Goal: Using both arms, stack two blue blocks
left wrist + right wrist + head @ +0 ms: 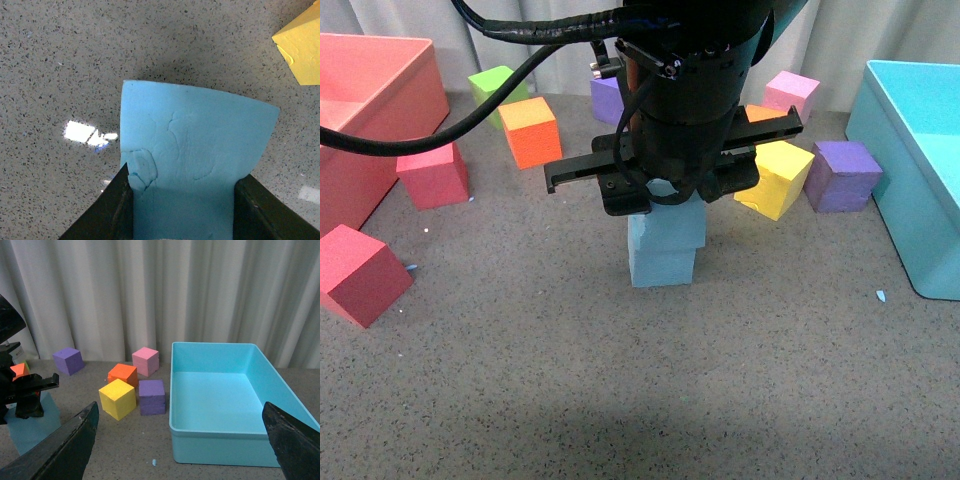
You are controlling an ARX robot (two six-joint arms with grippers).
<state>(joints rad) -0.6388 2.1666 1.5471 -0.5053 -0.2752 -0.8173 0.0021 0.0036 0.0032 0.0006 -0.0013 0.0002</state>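
Holding the top block clamped in our left gripper, we see it is still tilted over the bottom block directly below. Our right gripper hangs spread and empty, well away beside the bin.

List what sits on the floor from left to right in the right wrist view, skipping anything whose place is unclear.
Blue stack → purple cube by the curtain → yellow cube → second purple cube → turquoise bin. The orange and pink cubes overlap these in the order, so they are left out.
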